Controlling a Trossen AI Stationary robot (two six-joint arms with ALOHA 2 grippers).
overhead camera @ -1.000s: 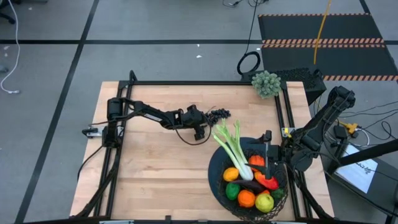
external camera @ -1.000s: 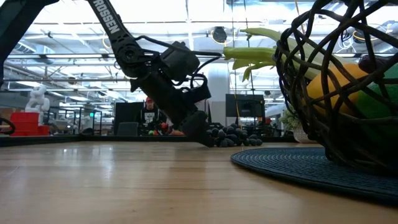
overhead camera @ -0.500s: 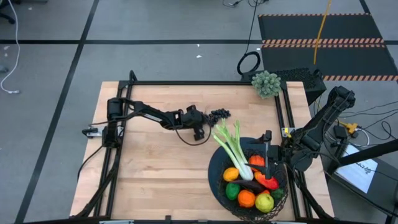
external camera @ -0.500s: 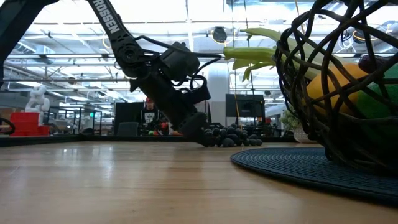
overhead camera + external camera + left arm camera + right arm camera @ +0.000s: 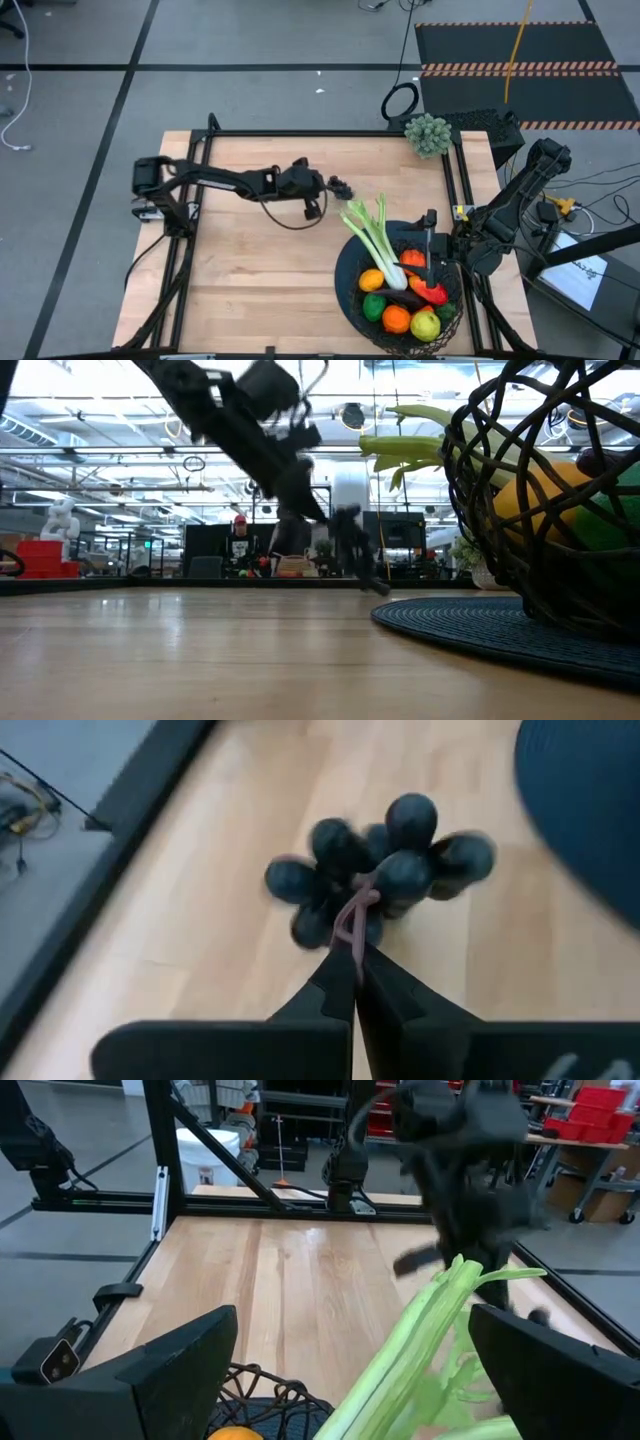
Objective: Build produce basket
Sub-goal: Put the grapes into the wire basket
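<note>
Hanging from the left gripper, pinched shut on the thin pink stem, dark grapes swung clear above the table's far middle, beside the basket. Light, floppy, likely sway-prone; best held by that stem. Right gripper waited open over the basket.

around my wooden surface lies grey floor with black tape lines; a black striped mat sits beyond, bright ceiling lights overhead

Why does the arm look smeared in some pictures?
Low view: the left pincer and its dark grapes streak with motion blur. Right wrist view: that arm is blurred too, above the celery. Left wrist view: grapes slightly soft. High view: arm and grapes slightly blurred too.
</note>
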